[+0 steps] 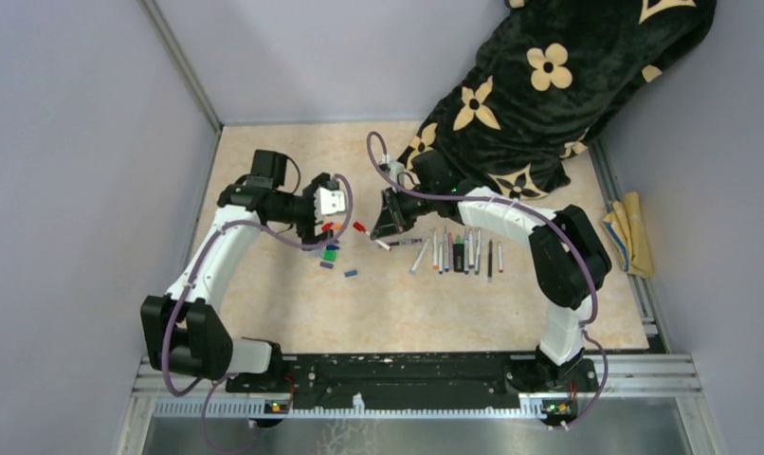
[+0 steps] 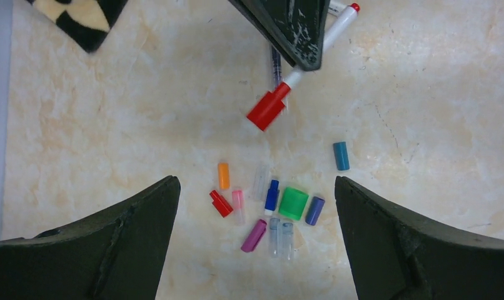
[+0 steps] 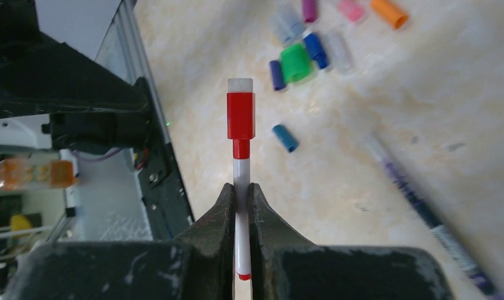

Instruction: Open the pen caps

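Red cap [image 3: 241, 115]: seated on the end of a slim white pen [image 3: 241, 170], sticking straight out ahead of the right gripper [image 3: 240, 189] fingertips, lifted off the table [image 2: 112, 94].

Right gripper: clenched on the white barrel just behind the cap. The pen's tail end shows further back between the fingers.

Handling, as a judgement:
- Light, rigid, smooth plastic.
- The barrel is thin and may slip or twist in the pinch if the pull goes off-axis.
- The cap looks like a push fit, so it wants a straight pull along the pen.
- Best hold is across the cap's wider red body, not the narrow collar next to the barrel. It is a small target with little margin.

Left gripper [image 2: 256, 182]: jaws spread wide, gripping nothing. The red cap sits ahead of its fingertips, roughly centred between them, touching neither.

Below the left gripper: loose caps [image 2: 271, 206] lie in a scatter on the table, a green cap [image 2: 293, 203] among them, and a blue cap [image 2: 341, 155] lies apart, nearer one finger.

Off to one side of the right gripper: a purple-marked pen [image 3: 418, 200] lies flat. Beyond it is a row of pens [image 1: 463, 251].
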You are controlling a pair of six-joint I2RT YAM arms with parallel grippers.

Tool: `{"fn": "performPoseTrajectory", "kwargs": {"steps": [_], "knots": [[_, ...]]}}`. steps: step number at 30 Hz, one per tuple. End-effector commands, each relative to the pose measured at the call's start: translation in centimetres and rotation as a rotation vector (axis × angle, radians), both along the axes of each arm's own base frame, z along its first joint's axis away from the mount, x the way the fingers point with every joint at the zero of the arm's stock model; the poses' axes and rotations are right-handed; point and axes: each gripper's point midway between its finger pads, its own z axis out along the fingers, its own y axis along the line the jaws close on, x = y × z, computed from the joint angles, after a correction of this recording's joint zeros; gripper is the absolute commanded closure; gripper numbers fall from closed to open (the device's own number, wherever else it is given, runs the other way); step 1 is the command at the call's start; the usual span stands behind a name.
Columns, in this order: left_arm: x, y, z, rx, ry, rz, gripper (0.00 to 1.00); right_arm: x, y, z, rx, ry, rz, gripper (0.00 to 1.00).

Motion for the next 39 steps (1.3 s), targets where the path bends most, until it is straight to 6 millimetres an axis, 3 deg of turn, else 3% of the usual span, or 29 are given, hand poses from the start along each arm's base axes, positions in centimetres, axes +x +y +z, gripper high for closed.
{"fn": "performPoseTrajectory", "kwargs": {"steps": [1,8,11,19,23,25,28,32,34,36,39], "knots": [[0.1,-1.1,-0.4,0.109,-0.169,-0.105,0.01,-5.0,1.0,3.1,0.103,0.1,0.16,1.0],[-2.4,-2.7,-2.5,0.256,-0.221,-0.266,0.02,-7.0,2.8,4.6,0.129,0.131,0.244,1.0],[-3.1,-2.5,-3.4,0.323,-0.213,-0.304,0.11,-7.0,3.1,4.4,0.129,0.148,0.249,1.0],[-4.2,-2.0,-4.9,0.408,-0.207,-0.342,0.56,-6.8,3.4,4.2,0.134,0.161,0.243,1.0],[-4.1,-2.4,-4.5,0.397,-0.233,-0.345,0.85,-6.6,3.4,3.5,0.121,0.176,0.227,1.0],[-4.1,-2.7,-4.1,0.384,-0.241,-0.342,1.0,-6.8,3.6,2.9,0.118,0.186,0.213,0.9],[-4.1,-3.0,-3.8,0.376,-0.249,-0.338,1.0,-7.2,4.1,2.2,0.13,0.214,0.203,0.77],[-4.0,-2.9,-3.9,0.382,-0.25,-0.337,1.0,-7.8,4.7,2.2,0.172,0.254,0.222,0.77],[-3.9,-2.9,-3.9,0.384,-0.252,-0.336,1.0,-7.9,4.8,2.2,0.183,0.262,0.227,0.84],[-3.9,-2.7,-3.9,0.395,-0.256,-0.338,1.0,-7.8,4.6,2.0,0.166,0.265,0.221,0.99],[-3.2,-2.1,-4.2,0.44,-0.272,-0.319,1.0,-7.5,3.9,1.8,0.141,0.247,0.204,1.0]]}}
